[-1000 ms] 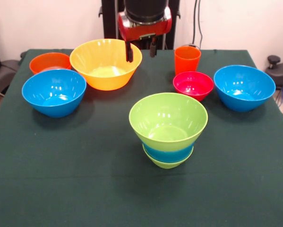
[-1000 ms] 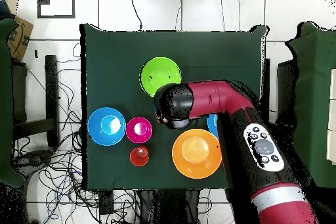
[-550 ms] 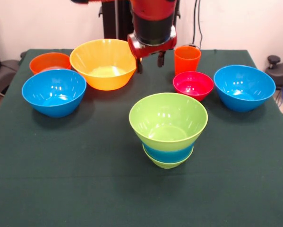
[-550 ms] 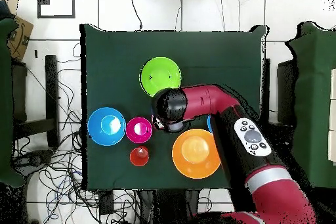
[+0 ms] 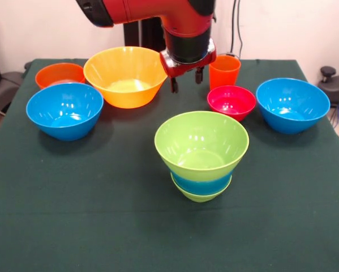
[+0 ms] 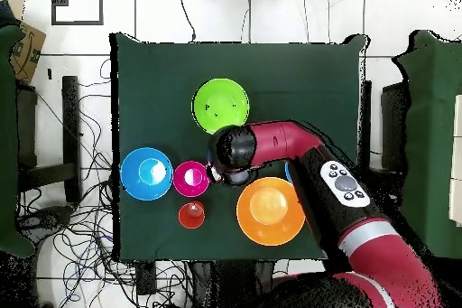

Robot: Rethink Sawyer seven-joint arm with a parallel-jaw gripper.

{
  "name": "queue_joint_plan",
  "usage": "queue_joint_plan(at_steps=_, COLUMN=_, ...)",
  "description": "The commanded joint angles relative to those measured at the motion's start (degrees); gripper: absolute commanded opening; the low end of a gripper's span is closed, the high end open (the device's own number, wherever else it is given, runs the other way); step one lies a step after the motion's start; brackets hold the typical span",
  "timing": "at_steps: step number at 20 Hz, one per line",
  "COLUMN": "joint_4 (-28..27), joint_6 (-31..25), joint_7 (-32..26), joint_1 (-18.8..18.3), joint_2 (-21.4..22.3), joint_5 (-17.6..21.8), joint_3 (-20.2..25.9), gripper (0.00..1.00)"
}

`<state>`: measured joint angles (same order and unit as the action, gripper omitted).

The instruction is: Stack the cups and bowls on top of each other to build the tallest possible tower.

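A dark green cloth covers the table point(image 5: 73, 215), with a pale wall behind it and a tangle of cables on the tiled floor around it in the overhead view. Near the front edge stands the tower point(image 5: 202, 154): a large lime green bowl nested in a blue one, which sits in a small green one at the base. Beyond it hangs the gripper point(image 5: 185, 84), its two dark fingers apart with nothing between them, above bare cloth between the big yellow bowl point(image 5: 125, 75) on one side and the orange cup point(image 5: 224, 70) and red-pink bowl point(image 5: 231, 102) on the other. It touches none of them, and the tower lies well apart from it toward the near edge. A blue bowl point(image 5: 292, 104) stands beside the red-pink one, another blue bowl point(image 5: 64, 110) sits just in front of the yellow bowl's outer side, and a small orange bowl point(image 5: 59, 74) is behind that. The red arm point(image 6: 298, 146) reaches across from above, bending at the elbow so that its black wrist points down at a slant; overhead, its head sits between the tower and the yellow bowl.
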<state>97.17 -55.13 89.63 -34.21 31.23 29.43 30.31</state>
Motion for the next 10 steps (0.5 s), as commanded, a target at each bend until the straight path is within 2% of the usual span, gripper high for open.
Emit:
queue_joint_plan(at_steps=1, joint_4=2.15, joint_6=4.73, joint_7=-10.97, joint_1=-1.12, joint_2=-0.8, joint_5=5.35, joint_3=3.65, gripper=1.0)
queue_joint_plan(at_steps=6, joint_4=3.06, joint_6=11.21, joint_7=-7.58, joint_1=-1.97, joint_2=-0.68, joint_5=5.25, joint_3=5.2, gripper=1.0)
queue_joint_plan(at_steps=10, joint_4=3.63, joint_6=12.85, joint_7=-7.26, joint_1=-2.52, joint_2=-0.58, joint_5=5.06, joint_3=5.9, gripper=1.0)
